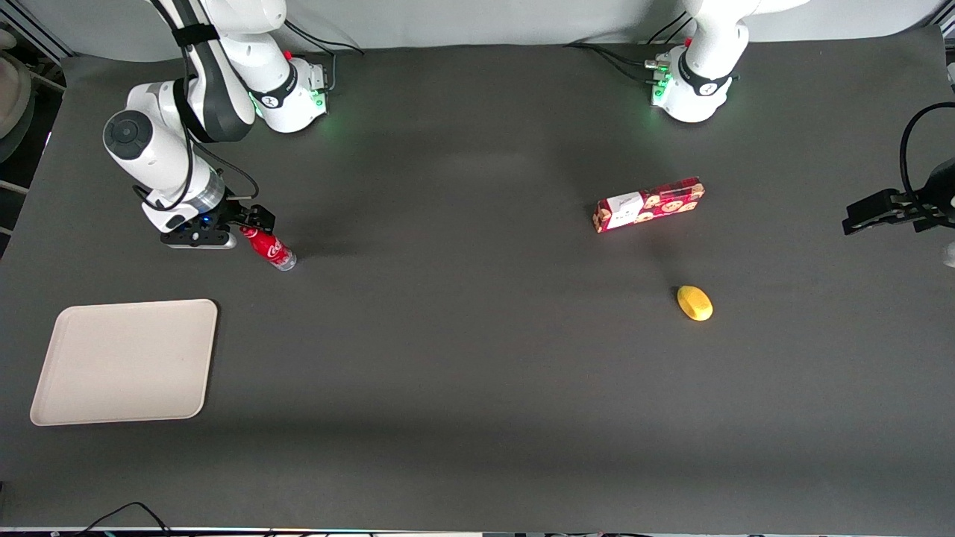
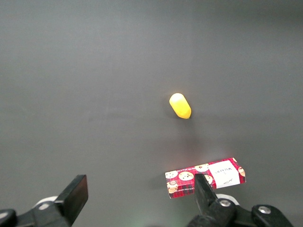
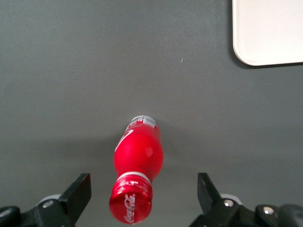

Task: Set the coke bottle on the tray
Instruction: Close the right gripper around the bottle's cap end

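Front view. Your gripper point(image 1: 237, 233) hangs just above the table at the working arm's end, right at the cap end of the coke bottle point(image 1: 269, 249). The bottle stands on the dark table point(image 1: 462, 358), apparently upright, though from this overhead angle a slight tilt cannot be ruled out. The beige tray point(image 1: 125, 362) lies nearer the camera than the bottle, well apart from it and bare. A red cookie box point(image 1: 649, 204) and a yellow lemon-like fruit point(image 1: 694, 303) sit toward the parked arm's end, clear of your route.

Right wrist view. The fingers point(image 3: 75, 195) are spread wide, one on each side of the bottle point(image 3: 137, 168), with neither touching it. The red cap with white script faces the camera; below it, the body swells, then narrows to a silvery base resting on the table. A corner of the tray point(image 3: 265, 33) shows nearby.

Left wrist view. Only the fruit point(image 2: 180, 105) and cookie box point(image 2: 206, 177) appear; nothing of the task is visible here.

Step in hand, judged from these views: the approach to grasp; the bottle is not yet held. The next move calls for you to centre the bottle between the fingers, descend around its neck or shoulder, close, lift, and carry it to the tray.
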Controlling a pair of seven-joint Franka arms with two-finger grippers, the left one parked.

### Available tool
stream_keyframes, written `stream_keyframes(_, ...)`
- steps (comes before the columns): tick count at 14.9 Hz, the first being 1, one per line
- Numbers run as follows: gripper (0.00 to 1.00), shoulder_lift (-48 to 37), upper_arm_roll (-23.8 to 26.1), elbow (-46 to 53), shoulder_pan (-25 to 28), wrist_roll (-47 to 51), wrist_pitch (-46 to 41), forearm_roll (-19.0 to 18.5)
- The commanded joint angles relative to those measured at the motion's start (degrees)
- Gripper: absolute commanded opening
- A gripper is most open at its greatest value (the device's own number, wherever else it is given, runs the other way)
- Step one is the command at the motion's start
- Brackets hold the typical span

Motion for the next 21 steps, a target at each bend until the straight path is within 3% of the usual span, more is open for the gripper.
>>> stream_keyframes(1,0.88,0.45,1.54,-0.33,-1.0,-0.46,1.41,0.01)
stream_keyframes(2,0.8,0.54,1.55,-0.33,-1.0,-0.46,1.41,0.01)
stream_keyframes(6,0.22,0.63,1.55,-0.15,-1.17,-0.37,1.24,0.01)
stream_keyframes(9,0.0,1.07,1.64,0.2,-1.17,-0.37,1.23,0.01)
stream_keyframes(14,0.0,0.72,2.08,2.56,-1.17,1.12,-1.38,0.01)
stream_keyframes(21,0.0,1.24,3.48,25.38,-2.66,3.58,-25.54,-0.08)
